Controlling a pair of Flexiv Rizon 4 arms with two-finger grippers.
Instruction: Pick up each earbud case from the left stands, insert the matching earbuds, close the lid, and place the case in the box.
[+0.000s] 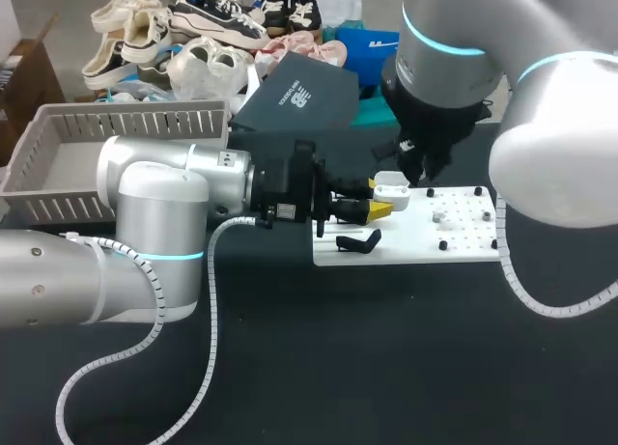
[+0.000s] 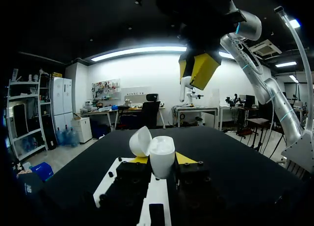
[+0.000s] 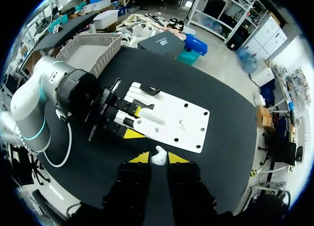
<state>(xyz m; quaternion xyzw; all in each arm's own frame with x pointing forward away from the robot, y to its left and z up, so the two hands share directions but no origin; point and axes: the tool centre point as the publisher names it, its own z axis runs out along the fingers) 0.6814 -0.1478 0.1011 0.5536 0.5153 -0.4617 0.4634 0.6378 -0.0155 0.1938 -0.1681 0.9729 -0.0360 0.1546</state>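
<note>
The left pincer [image 1: 379, 210] is clamped on the body of the white earbud case [image 2: 162, 158], holding it over the left end of the white board [image 1: 415, 249], which lies toward the table's far edge. The lid [image 2: 141, 140] stands open. The right pincer [image 3: 158, 160] hangs just above the case, closed on a small white earbud [image 3: 158, 153]. Both pieces look light, hard and glossy, so likely slippery. The case seems best gripped across its lower body, clear of the hinge, and the earbud by its stem. The grey box [image 1: 58, 175] sits at the far left corner.
</note>
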